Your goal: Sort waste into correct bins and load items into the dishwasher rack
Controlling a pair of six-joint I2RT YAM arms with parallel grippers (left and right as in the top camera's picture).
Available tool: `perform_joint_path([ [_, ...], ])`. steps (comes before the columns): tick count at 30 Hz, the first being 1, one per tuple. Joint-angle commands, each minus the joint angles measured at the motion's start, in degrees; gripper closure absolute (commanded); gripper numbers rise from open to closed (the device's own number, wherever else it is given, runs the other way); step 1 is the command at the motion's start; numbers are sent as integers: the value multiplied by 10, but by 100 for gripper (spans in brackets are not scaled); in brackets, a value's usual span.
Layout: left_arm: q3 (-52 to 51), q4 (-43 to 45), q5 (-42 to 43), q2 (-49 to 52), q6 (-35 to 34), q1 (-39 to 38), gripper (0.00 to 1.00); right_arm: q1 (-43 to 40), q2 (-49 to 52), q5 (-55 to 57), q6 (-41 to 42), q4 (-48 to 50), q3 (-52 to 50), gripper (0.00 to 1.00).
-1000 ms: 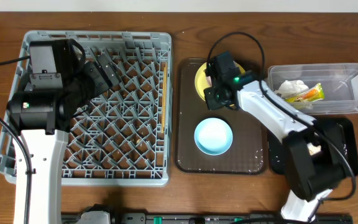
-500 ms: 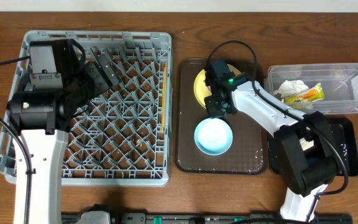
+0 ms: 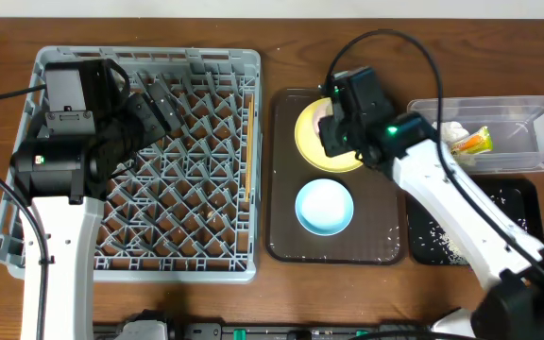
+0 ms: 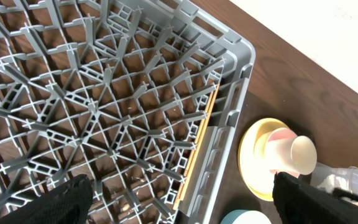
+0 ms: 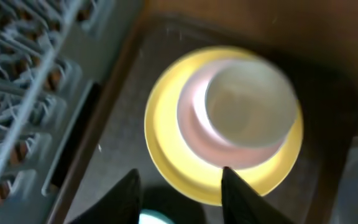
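The grey dishwasher rack (image 3: pixel 140 255) fills the left side, and wooden chopsticks (image 3: pixel 248 132) lie along its right edge. My left gripper (image 3: pixel 163 104) hovers open and empty over the rack (image 4: pixel 104 93); its view also shows the chopsticks (image 4: pixel 197 146). A yellow plate (image 3: pixel 310 142) on the brown tray carries stacked cream and pink cups (image 5: pixel 247 102). My right gripper (image 5: pixel 182 199) is open and empty high above the plate (image 5: pixel 166 149). A light blue bowl (image 3: pixel 325 206) sits in front of the plate. The clear tub (image 3: pixel 518 118) holds the tissue (image 3: pixel 447 130) and the wrapper (image 3: pixel 475 142).
The brown serving tray (image 3: pixel 286 236) lies between the rack and the bins. The black tray (image 3: pixel 527 203) at the front right holds pale crumbs (image 3: pixel 442 241). The right arm (image 3: pixel 451 203) stretches over the brown tray's right edge and the black tray.
My right gripper has moved from the plate's front edge near the bowl to the back and right, over the plate. The right arm has swung off part of the black tray. The left arm is still.
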Motion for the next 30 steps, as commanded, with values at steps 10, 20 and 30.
perform_joint_path([
  [10,4,-1,3,2,6,2,6,-3,71,73,-49,46,3,60],
  [20,4,-1,3,2,6,2,6,-7,123,80,-51,67,3,64],
  [30,4,-1,3,2,6,2,6,-14,123,79,-60,60,3,64],
])
